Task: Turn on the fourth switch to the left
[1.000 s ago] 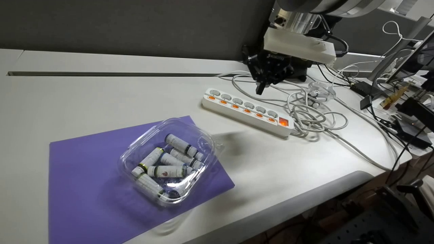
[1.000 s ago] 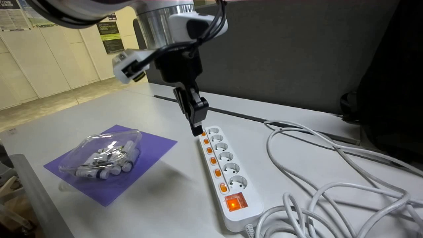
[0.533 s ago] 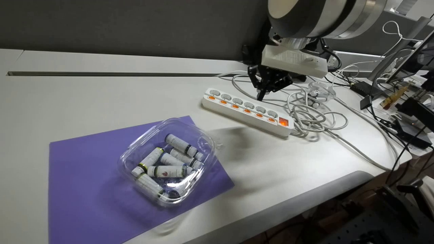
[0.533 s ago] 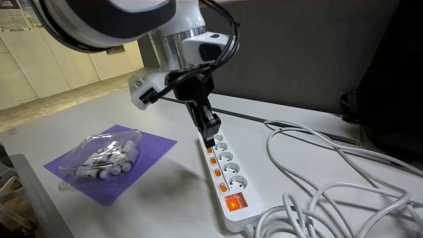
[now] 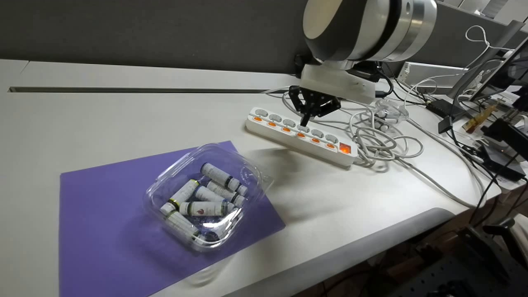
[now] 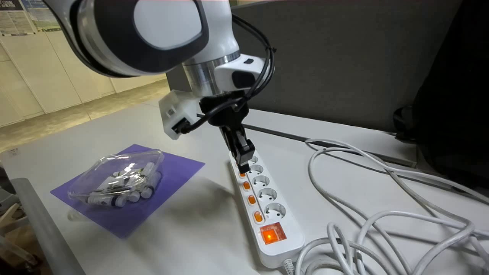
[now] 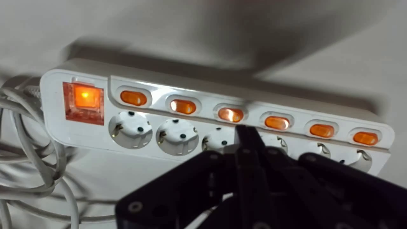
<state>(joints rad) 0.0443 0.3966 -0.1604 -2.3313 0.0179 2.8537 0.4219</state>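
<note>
Likely lining up: closed, empty fingers (image 7: 255,137) hang over power strip (image 5: 295,141); next, press down fourth rocker switch (image 7: 277,123), counting end unclear.

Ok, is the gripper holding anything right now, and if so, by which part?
Nothing is held: the gripper is closed with nothing in its grip, over the power strip.

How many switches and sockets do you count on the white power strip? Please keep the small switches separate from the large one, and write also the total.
Small orange switches: 6
Large lit switch: 1
Round sockets: 6
Total: 13
</note>
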